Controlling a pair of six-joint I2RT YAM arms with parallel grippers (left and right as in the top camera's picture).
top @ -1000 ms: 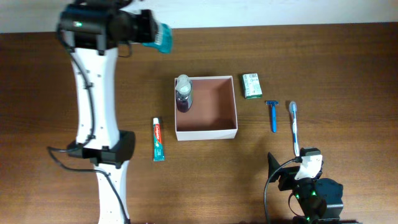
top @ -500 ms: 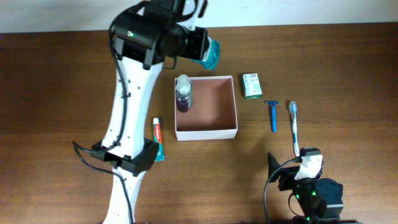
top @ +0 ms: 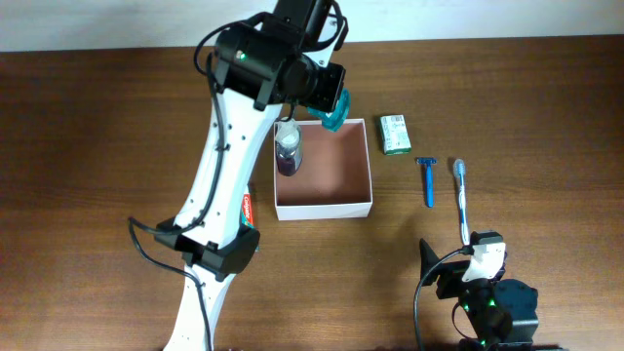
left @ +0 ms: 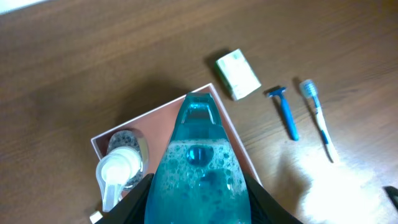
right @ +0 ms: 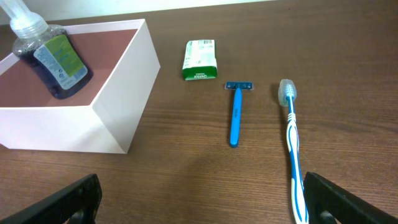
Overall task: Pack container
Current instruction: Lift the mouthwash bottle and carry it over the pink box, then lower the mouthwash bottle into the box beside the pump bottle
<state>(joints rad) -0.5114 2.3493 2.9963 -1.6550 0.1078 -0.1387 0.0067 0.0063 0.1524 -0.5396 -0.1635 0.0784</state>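
Observation:
The container [top: 336, 175] is a white-walled square box with a reddish-brown floor, mid-table. A purple pump bottle [top: 288, 148] stands in its left back corner, also seen as the pump bottle [left: 120, 163]. My left gripper [left: 200, 200] is shut on a teal bottle [left: 198, 168] of foamy liquid. The teal bottle [top: 334, 117] hangs over the container's back edge, just right of the pump bottle. My right gripper [right: 205, 205] rests open and low near the front edge, with nothing between its fingers.
Right of the container lie a green-and-white soap box [top: 394, 134], a blue razor [top: 427, 181] and a blue-white toothbrush [top: 461, 200]. A toothpaste tube [top: 246, 207] lies left of the container, mostly under my left arm. The toothbrush [right: 292, 143] runs close by my right finger.
My left arm has swung right from the far back left, carrying the teal bottle to the container's back edge. The right arm has not moved.

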